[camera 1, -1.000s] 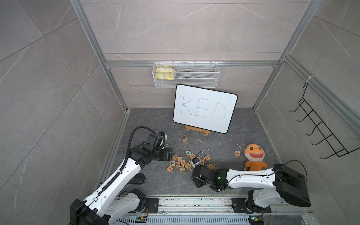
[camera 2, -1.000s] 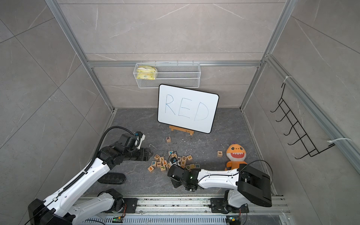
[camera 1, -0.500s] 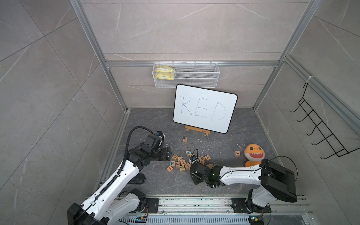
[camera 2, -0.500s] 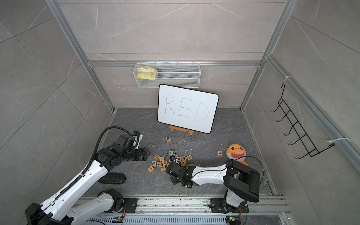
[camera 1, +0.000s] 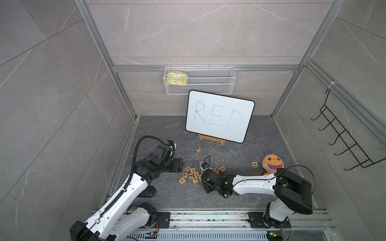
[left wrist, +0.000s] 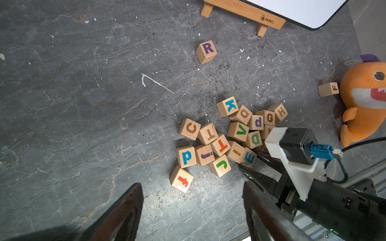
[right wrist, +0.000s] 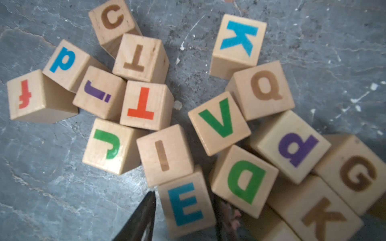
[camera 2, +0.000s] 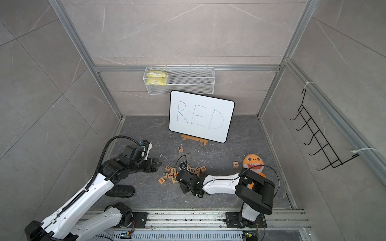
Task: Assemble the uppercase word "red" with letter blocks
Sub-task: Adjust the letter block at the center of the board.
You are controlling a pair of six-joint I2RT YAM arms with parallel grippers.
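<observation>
The letter blocks lie in a loose pile (camera 1: 195, 174) on the dark floor. The purple R block (left wrist: 206, 51) stands alone nearer the whiteboard, also visible in a top view (camera 2: 180, 149). The teal E block (right wrist: 186, 204) sits at the pile's near edge, touching the I block, with the green D block (right wrist: 245, 181) right beside it. My right gripper (right wrist: 186, 198) is low at the pile, a finger on each side of the E block (left wrist: 249, 157). My left gripper (left wrist: 191, 184) hovers open beside the pile's left side, nothing between its fingers.
A whiteboard reading RED (camera 1: 219, 115) leans on a wooden stand (camera 1: 211, 139) at the back. An orange plush (camera 1: 271, 163) and an F block (camera 1: 254, 164) sit at the right. A wire basket (camera 1: 199, 80) hangs on the back wall. A black oval pad (camera 1: 149, 191) lies under the left arm.
My right arm has moved forward and down into the pile, bringing its fingers around the E block. The left arm has shifted only slightly.
</observation>
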